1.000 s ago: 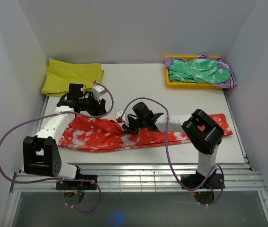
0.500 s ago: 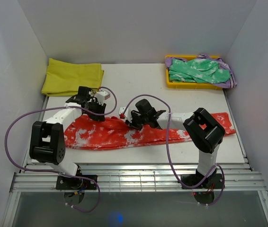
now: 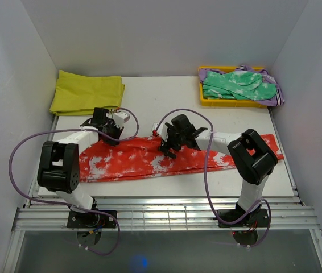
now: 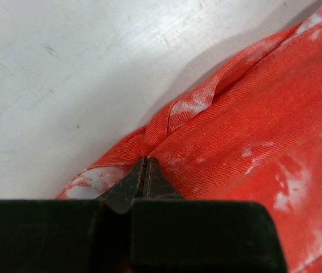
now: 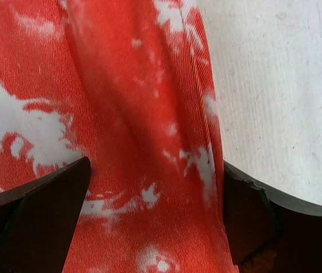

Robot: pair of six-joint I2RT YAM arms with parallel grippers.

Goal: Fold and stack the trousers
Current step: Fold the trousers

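Left gripper (image 4: 144, 170): jaws closed, pinching a raised fold at the far edge of the trousers (image 3: 132, 162) | Right gripper (image 5: 156, 176): jaws wide, straddling mid-leg cloth, holding nothing | Trousers: lengthwise across the table (image 3: 166, 96) beneath both grippers; likely soft, light, limp, best pinched at edges.

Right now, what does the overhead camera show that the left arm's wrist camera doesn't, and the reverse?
Only overhead: the folded plain yellow cloth, the yellow plastic tray holding a green white-mottled garment, and the whole length of the red-orange white-blotched fabric trousers.
Only left wrist: a close view of the left gripper shut on a raised fold at the fabric's edge.
Both: those trousers lying on the white table.
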